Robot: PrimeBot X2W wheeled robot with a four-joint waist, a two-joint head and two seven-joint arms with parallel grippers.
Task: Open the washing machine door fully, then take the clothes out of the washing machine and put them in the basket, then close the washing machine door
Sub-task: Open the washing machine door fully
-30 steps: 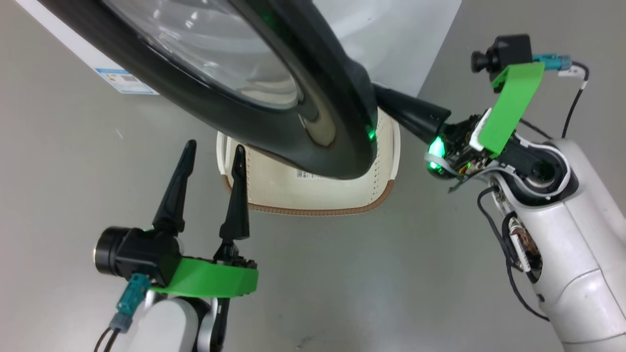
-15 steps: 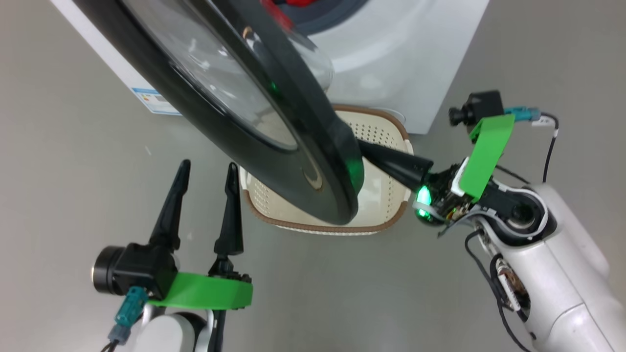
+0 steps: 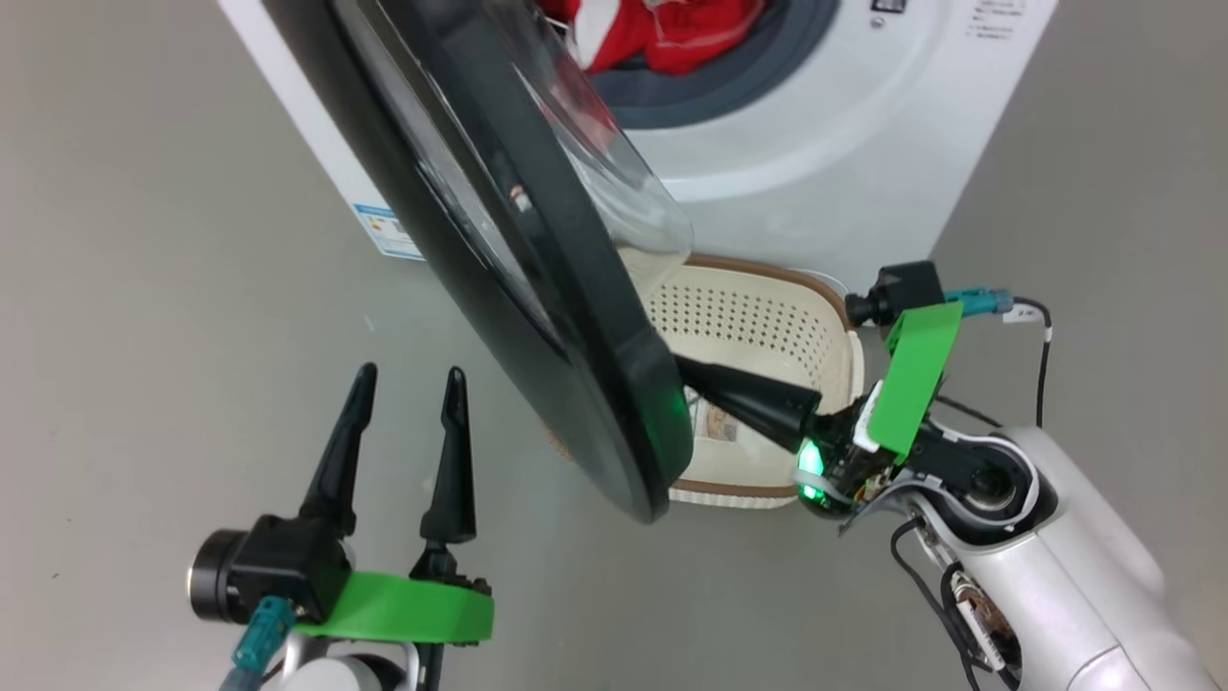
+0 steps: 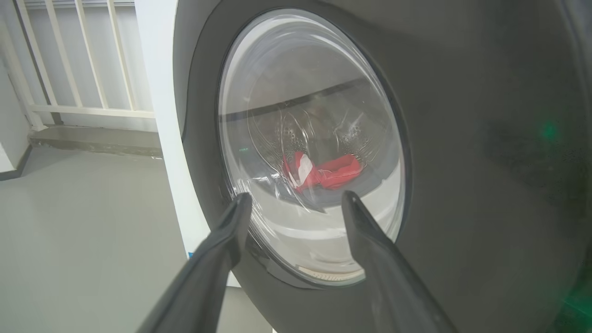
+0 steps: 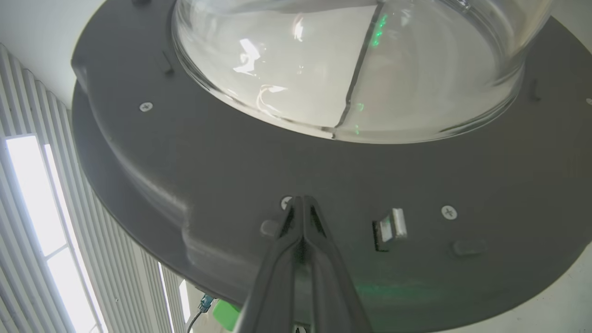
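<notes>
At the foot of the washing machine (image 3: 815,173), the washing machine door (image 3: 537,288) stands swung out on edge, its black rim cutting down across the head view and ending over the left part of the basket (image 3: 758,307), which sits on the floor just in front of the machine. Left of the door there's bare grey floor, and that's where the left gripper (image 3: 411,372) hovers, fingers spread wide with nothing between them, apart from the door's outer face. On the far side of that rim, the right gripper (image 3: 686,369) is pinched tight with nothing in it, reaching over the basket to the door's inner face. The right wrist view gives the detail: the shut tips (image 5: 298,200) are against the dark inner ring just beside a screw, below the bulging glass bowl, with the latch slot a little to the right. The left wrist view looks through the glass from outside and catches the clothes (image 4: 323,169), red with a white patch, lying in the drum. Against a second ago, the whole head view has shifted, so the camera has moved; the drum opening and red clothes (image 3: 672,34) now show at the top, and more of the basket is uncovered past the door's edge.
</notes>
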